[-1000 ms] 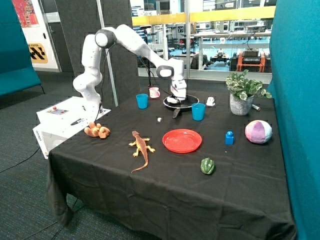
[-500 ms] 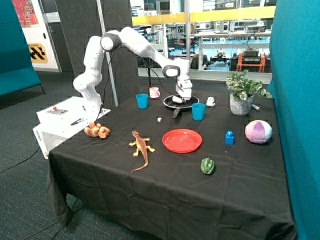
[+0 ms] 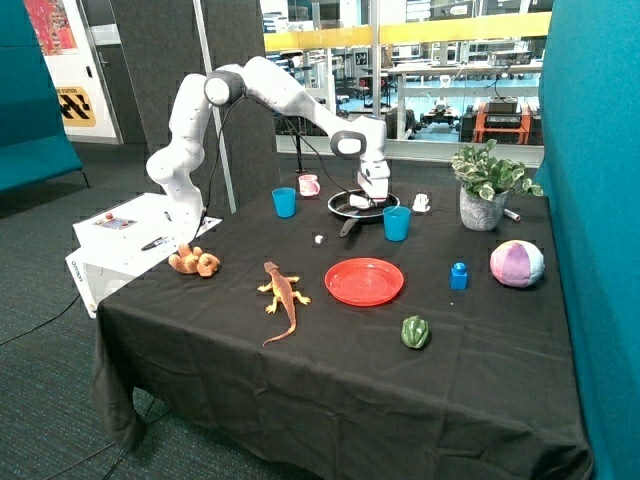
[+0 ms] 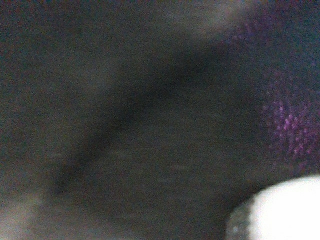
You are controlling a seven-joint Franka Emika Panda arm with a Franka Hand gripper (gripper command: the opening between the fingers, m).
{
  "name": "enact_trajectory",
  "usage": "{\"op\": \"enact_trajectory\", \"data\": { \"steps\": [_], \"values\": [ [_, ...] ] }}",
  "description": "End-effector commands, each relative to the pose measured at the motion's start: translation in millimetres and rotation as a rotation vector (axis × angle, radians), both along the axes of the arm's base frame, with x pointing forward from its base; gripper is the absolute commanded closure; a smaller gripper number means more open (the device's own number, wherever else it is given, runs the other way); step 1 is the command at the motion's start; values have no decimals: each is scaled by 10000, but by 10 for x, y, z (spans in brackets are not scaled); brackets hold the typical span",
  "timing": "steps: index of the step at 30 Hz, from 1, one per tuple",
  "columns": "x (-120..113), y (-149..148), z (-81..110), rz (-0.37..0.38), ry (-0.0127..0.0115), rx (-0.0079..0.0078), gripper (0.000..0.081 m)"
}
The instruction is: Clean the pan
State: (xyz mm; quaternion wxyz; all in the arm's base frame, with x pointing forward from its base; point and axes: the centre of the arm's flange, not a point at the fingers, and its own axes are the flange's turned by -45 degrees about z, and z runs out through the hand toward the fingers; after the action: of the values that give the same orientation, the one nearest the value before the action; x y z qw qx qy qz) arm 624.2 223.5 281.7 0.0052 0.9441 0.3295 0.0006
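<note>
The white Franka arm point(image 3: 262, 88) rises from its base beside the table, bends at a high shoulder joint and reaches out and down across the far side of the table. Its wrist points straight down, and the gripper point(image 3: 371, 200) sits low, right at the pan point(image 3: 345, 205), with a pale object at its tip. The wrist view is dark and shows a white rounded shape in one corner and a purple speckled patch at the right.

matt black cloth point(image 3: 330, 380) drapes the table; the red plate point(image 3: 364, 281) looks like smooth, glossy plastic.
</note>
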Motion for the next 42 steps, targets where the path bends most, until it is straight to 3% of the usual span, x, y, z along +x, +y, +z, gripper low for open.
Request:
{"op": "enact_trajectory", "data": {
  "steps": [1, 7, 13, 25, 42],
  "values": [
    [123, -366, 38, -535, 43, 95, 808],
    [64, -557, 52, -669, 42, 95, 808],
    [-183, -710, 75, -531, 43, 95, 808],
    [-466, -791, 175, -301, 44, 95, 808],
    [-465, -901, 503, -195, 44, 94, 808]
  ]
}}
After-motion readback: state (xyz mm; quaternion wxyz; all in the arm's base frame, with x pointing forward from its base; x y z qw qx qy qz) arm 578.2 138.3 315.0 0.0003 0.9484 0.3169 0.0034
